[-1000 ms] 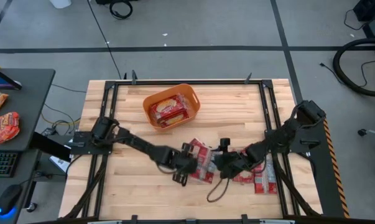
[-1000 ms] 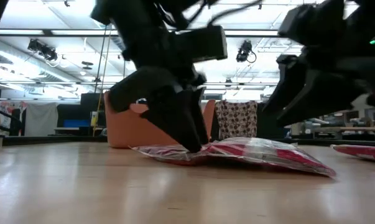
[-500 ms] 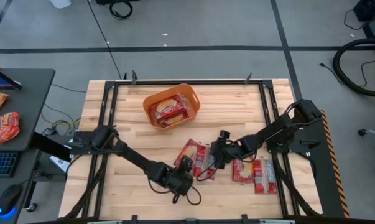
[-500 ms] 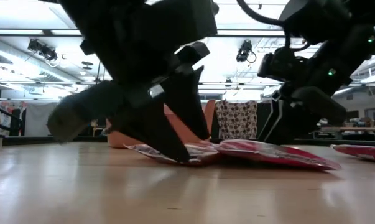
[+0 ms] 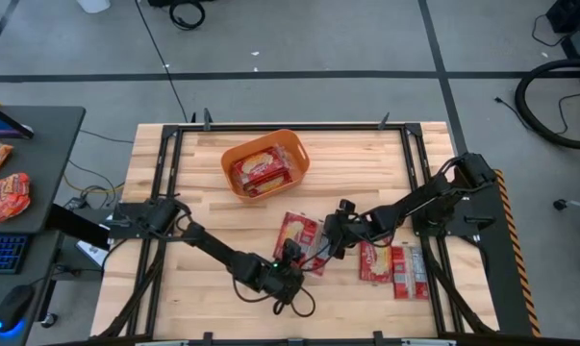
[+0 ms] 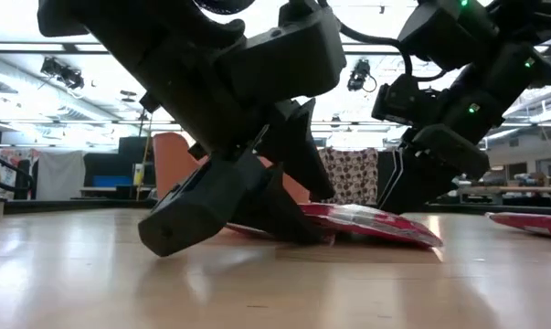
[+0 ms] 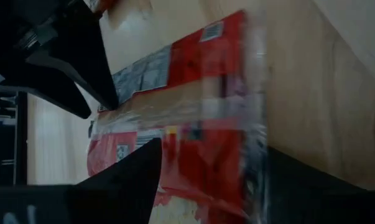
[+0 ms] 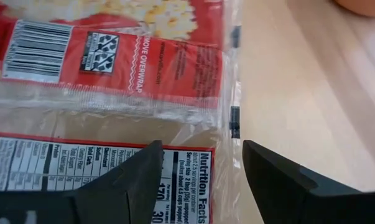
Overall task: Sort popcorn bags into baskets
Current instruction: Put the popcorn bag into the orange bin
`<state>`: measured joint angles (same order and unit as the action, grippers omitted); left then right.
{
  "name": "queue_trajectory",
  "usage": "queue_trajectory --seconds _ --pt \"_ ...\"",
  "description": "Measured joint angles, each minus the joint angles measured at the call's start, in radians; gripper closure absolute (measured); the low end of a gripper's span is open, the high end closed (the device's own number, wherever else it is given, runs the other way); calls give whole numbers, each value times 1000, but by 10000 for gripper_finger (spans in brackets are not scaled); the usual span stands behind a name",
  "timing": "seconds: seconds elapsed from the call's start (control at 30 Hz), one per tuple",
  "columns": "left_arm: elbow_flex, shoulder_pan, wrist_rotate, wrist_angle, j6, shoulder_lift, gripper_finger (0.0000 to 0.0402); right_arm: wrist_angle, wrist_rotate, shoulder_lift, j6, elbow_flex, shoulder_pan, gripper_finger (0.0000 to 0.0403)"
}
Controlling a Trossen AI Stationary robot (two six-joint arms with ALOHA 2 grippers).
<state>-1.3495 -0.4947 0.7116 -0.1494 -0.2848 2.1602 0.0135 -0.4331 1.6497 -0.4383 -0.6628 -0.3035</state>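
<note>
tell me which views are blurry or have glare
Left wrist view: the popcorn bag is smeared by blur. Right wrist view: sharp, label print readable on the bag. Low view: bright ceiling lights, sheen on the table. High view: even light, no glare.

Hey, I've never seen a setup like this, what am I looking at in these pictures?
Two dark robot arms work at a wooden table. One picture looks straight down, one looks level across the tabletop, and two come from cameras on the arms' wrists. An orange basket already holds red popcorn bags. More bags lie loose on the wood. The left end effector and the right end effector are both open, down at one loose bag from opposite sides. Neither holds anything.
</note>
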Motion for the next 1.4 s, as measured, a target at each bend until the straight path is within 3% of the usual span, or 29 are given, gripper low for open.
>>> queue_trajectory --seconds 0.47,0.7,0.83,1.13,1.4 --pt "1 -18 78 17 -42 2 291 -66 125 1 -14 1 -4 175" --pt "1 -36 97 17 -44 2 329 79 115 -89 -7 -2 -1 175" --pt "1 -36 104 -2 -40 -13 342 237 36 -204 -11 -30 0 175" --pt "2 16 28 -186 113 -226 364 412 -118 -467 -57 -41 -47 175" --pt "2 92 16 -261 163 -457 366 389 -127 -479 -83 -7 -94 175"
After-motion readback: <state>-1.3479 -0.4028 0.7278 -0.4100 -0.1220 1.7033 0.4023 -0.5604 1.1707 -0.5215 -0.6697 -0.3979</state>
